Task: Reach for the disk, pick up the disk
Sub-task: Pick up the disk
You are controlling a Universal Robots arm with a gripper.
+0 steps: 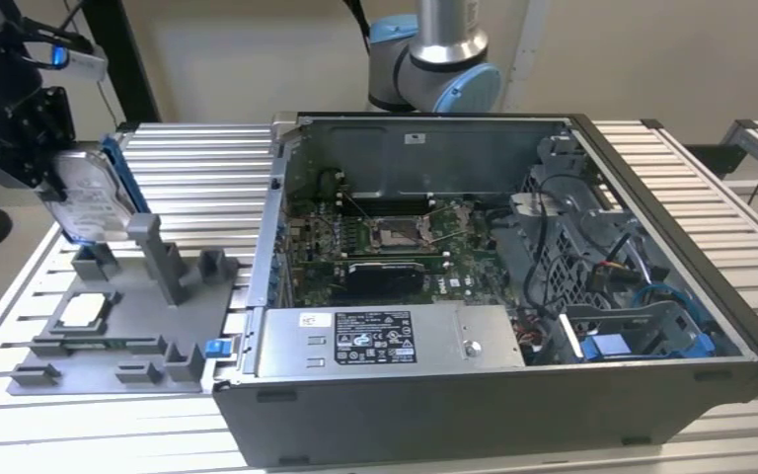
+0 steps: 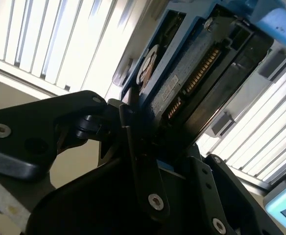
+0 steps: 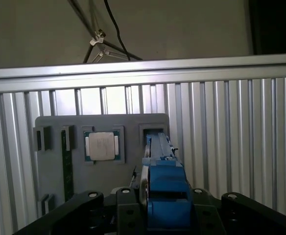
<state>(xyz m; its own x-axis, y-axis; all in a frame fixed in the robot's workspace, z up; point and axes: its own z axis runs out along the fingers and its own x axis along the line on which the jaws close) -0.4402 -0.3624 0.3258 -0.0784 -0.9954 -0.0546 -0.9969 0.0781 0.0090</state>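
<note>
- The disk (image 1: 94,197) stood upright on edge at the exterior view's left, its silver face and blue frame showing, directly above the far end of the grey fixture tray (image 1: 103,351).
- Its lower edge sat right at the tray's upright slot posts (image 1: 94,259); whether it touched them could not be told.
- The gripper (image 1: 52,180) was closed on the disk from above, its black body hanging over the disk's upper edge.
- In the second wrist view, a black finger (image 2: 138,161) lay flat against the disk (image 2: 192,73), with the row of gold connector contacts running just beyond it.
- In the first wrist view, the disk (image 3: 165,188) appeared edge-on, clamped between the finger links, its far end lined up with an open pocket (image 3: 153,131) in the tray.
- A square silver chip (image 3: 103,146) lay flat in its own pocket beside that one, apart from the disk; in the exterior view the chip (image 1: 80,309) sat nearer the camera than the disk.
- The tray rested on a slatted aluminium table (image 1: 194,148).
- An open computer case (image 1: 511,405) lay just beside the tray on the exterior view's right, with the power-supply box (image 1: 379,341) and motherboard (image 1: 379,237) inside.
</note>
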